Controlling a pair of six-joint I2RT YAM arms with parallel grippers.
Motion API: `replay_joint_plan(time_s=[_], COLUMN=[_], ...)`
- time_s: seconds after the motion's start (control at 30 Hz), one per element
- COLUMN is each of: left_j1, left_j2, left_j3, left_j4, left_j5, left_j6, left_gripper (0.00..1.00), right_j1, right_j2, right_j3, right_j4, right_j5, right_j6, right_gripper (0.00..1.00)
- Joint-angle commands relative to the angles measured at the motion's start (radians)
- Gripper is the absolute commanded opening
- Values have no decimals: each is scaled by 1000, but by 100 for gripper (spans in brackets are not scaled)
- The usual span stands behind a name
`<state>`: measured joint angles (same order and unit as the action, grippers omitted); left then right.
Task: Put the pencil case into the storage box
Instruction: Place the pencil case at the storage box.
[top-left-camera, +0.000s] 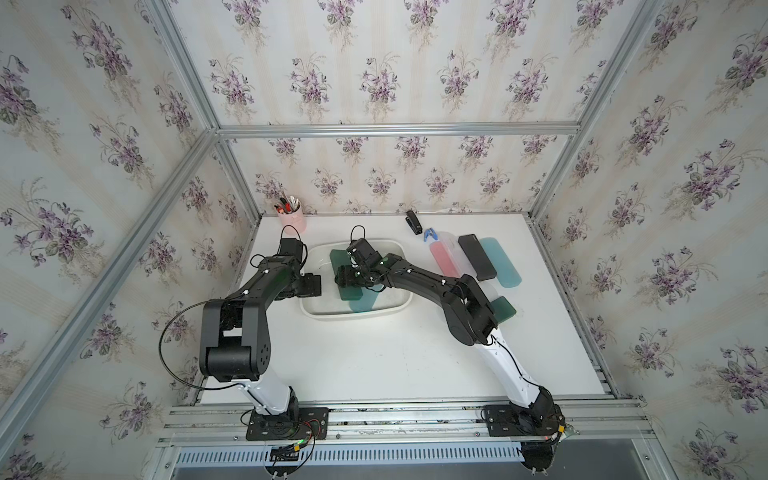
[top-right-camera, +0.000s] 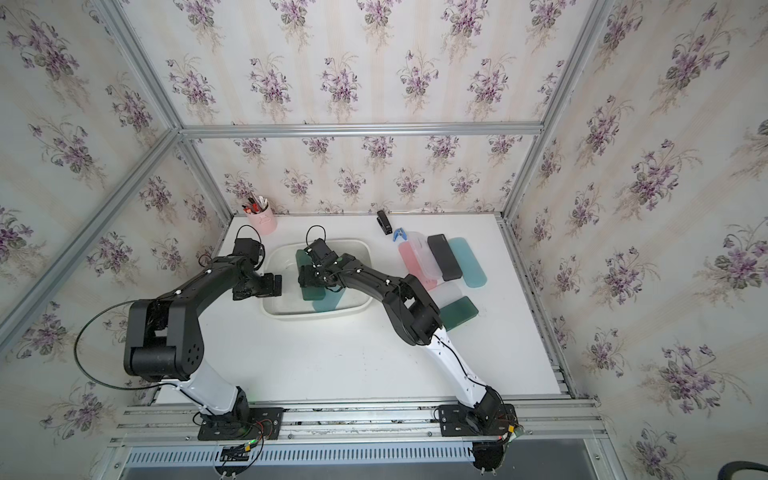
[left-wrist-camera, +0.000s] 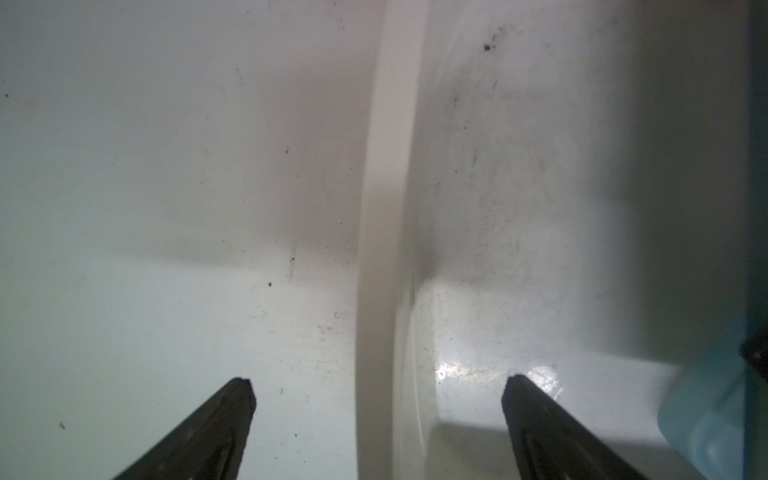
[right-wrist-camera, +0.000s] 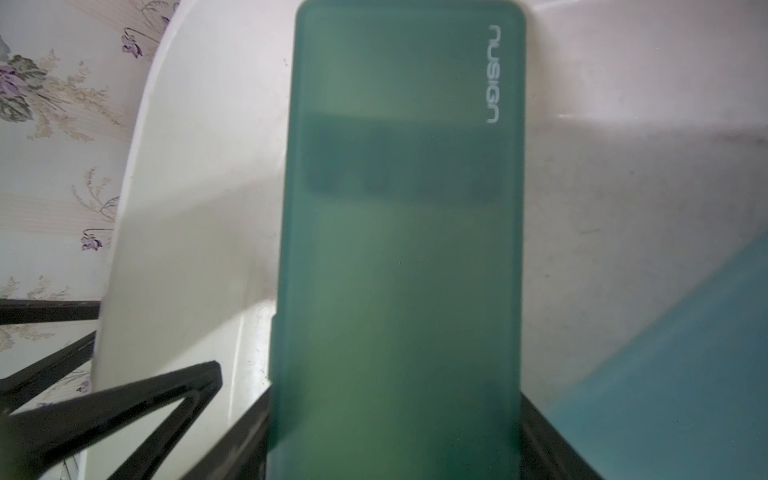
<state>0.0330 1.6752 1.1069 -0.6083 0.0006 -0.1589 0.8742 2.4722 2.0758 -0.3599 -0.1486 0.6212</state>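
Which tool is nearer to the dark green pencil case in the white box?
Right. The right tool is closed around the dark green pencil case; the left tool, apart from it, stands open over the rim of the storage box.

I see left claw (left-wrist-camera: 379, 384) spread wide, nothing between fingers (left-wrist-camera: 224, 415). One finger over white table (left-wrist-camera: 124, 208), other over floor of storage box (left-wrist-camera: 388, 166). Rolled rim of box runs between fingertips; can't tell if claw touches it. Box floor scuffed, dark specks (left-wrist-camera: 487, 46), glare patch by inner fingertip. Pale blue pencil case (left-wrist-camera: 706, 415) lies inside box, near that finger, apart.
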Motion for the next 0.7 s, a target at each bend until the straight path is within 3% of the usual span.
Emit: replay_joint_plan(time_s=[0.0, 0.1, 0.2, 0.3, 0.47, 0.67], left_j1=[0, 1, -1, -2, -5, -10], left_j2=[4, 4, 8, 16, 16, 3], left_j3=[-1, -3, -4, -4, -2, 2], left_j4=[7, 10, 13, 14, 15, 14], left_j5=[-1, 2, 4, 9, 6, 6], left_j6=[3, 3, 5, 7, 9, 14], left_gripper=[98, 98, 98, 98, 98, 98], right_j1=[-1, -4, -7, -6, -4, -15], right_j2=[23, 18, -3, -22, -73, -113], right_j3=[0, -7, -36, -62, -102, -119], right_j4=[-32, -68, -64, -39, -12, -87], right_j5=[22, 50, 46, 11, -1, 80], right_j6=[2, -10, -16, -27, -43, -82], right_gripper=[64, 70, 88, 97, 100, 100])
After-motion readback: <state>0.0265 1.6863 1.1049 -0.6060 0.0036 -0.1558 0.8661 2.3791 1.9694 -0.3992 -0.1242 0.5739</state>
